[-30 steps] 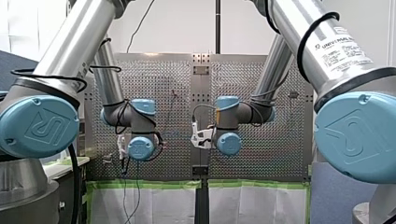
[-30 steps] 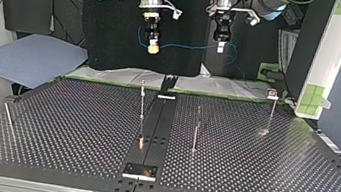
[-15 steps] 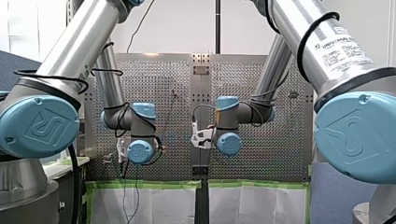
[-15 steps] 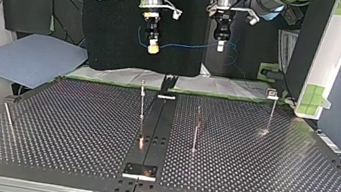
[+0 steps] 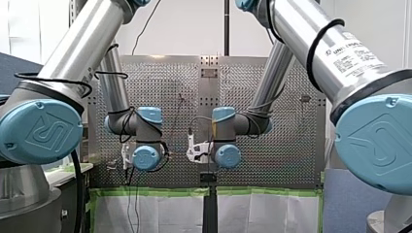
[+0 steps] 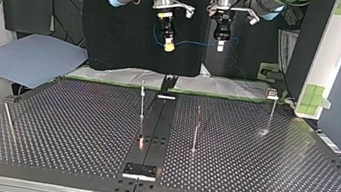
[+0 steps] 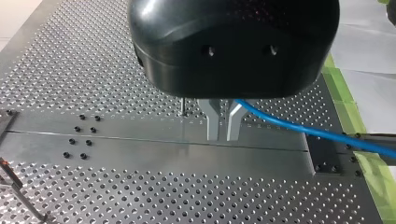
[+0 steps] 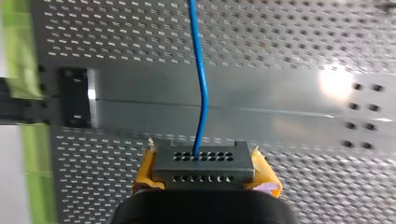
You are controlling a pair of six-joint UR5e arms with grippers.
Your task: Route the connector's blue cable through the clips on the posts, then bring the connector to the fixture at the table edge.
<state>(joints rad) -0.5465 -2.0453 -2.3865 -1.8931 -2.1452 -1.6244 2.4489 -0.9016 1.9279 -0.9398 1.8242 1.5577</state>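
Both arms are held out in front of the upright board, with forearms folded in toward the middle and wrists turned so the tools point forward at it. The right tool (image 8: 205, 173) pinches the connector (image 8: 204, 161) between its yellow pads (image 8: 267, 179). The grey block sits crosswise, its rows of holes facing outward. The blue cable (image 8: 201, 79) leaves one of those holes and runs on ahead of the tool. In the top view it spans the short gap across to the left tool (image 7: 223, 128). That tool's metal fingers (image 7: 212, 122) are pressed nearly together, with the cable caught between them near their roots and trailing off to one side. Both tools are held well short of the thin posts (image 6: 142, 99) sticking out from the board, level with each other and near together.
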